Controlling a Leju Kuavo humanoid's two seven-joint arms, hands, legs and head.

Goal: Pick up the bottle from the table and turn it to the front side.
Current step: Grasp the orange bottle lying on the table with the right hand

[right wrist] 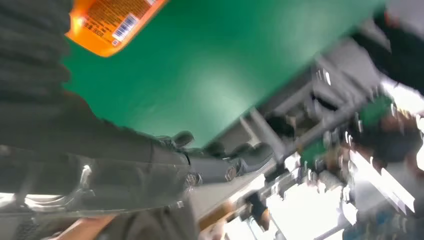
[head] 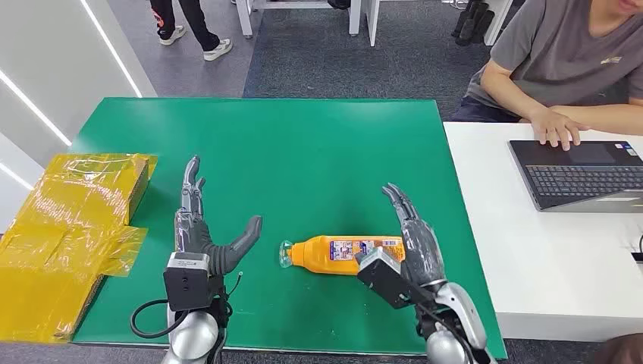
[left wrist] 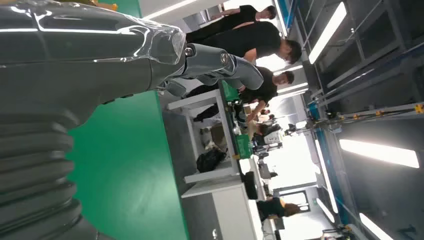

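My right hand (head: 415, 241) hovers wide beside the bottle (head: 341, 252) lying at its 9 o'clock on the table (head: 303, 152); my left hand (head: 201, 231) spreads wide, empty.

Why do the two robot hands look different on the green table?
The left robot hand is apart from the orange plastic bottle lying on its side, while the right robot hand is in the air above the bottle's bottom end. The left robot hand's thumb sticks out sideways toward the bottle; the right robot hand's thumb is hidden. Both are grey, open, holding nothing, with fingers pointing away over the green table.
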